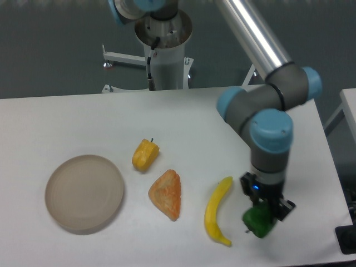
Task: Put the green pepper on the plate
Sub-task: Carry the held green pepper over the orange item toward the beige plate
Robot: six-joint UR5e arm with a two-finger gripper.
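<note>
green pepper: glossy, held off table, front right | plate: round beige, empty, front left
</note>
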